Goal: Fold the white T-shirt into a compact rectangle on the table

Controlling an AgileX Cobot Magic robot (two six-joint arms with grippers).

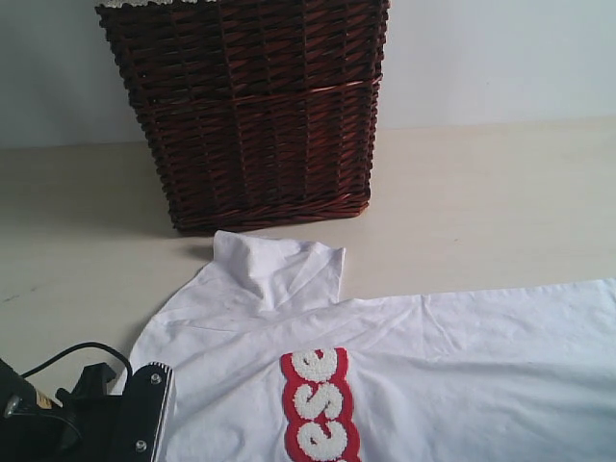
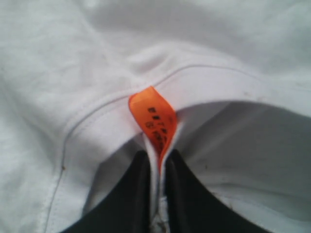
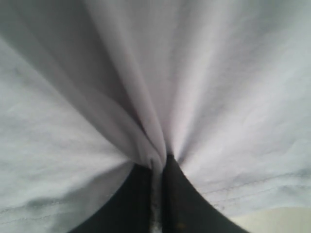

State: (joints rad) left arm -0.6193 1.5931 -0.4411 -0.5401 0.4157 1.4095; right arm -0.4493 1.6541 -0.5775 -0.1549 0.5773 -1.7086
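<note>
Soft white cotton T-shirt lies spread over the smooth, matte pale beige table. It fills the exterior view from six round to three o'clock and runs off the frame at both. Fuzzy white letters outlined in red run down the cloth near six o'clock. One short sleeve lies rumpled, pointing toward twelve. Its edge is just short of the dark brown woven wicker basket, upright at twelve o'clock.

My left gripper is clenched. Both black fingers pinch the ribbed neck band, with the glossy little orange neck tag caught between them and curling out past the tips.

My right gripper is clamped too, jaws nearly together on a gathered ridge of plain cloth, pleats fanning away from the pinch. It sits outside the exterior view. My left arm's black housing shows at seven o'clock, against the shirt's shoulder edge.

Bare beige surface opens at nine o'clock, and from one to three o'clock beyond the shirt's far edge. The basket walls off twelve.
</note>
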